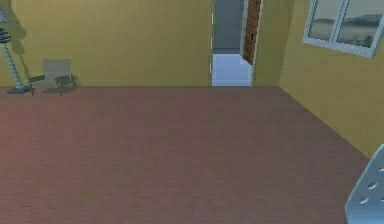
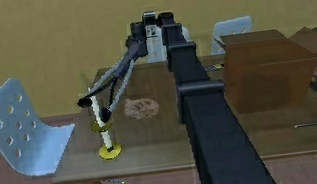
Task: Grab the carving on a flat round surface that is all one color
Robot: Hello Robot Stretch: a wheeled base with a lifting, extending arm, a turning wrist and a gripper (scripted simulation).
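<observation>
The arm [image 2: 203, 105] lies extended across the wooden table [image 2: 164, 152], presumably so that the gripper [image 2: 140, 32] reaches back toward the table's left side. The black thing at its far end is the gripper, but it cannot be told whether anything is held. A white piece on a yellow round base, judged to be the carving, is seen standing on the tabletop left of the arm. A brown box [image 2: 256, 68] is set on the arm's other side.

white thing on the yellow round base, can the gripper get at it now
Likely yes: the gripper ends right by the top of the white thing, nothing between them; the brown box sits beyond the arm.
</observation>
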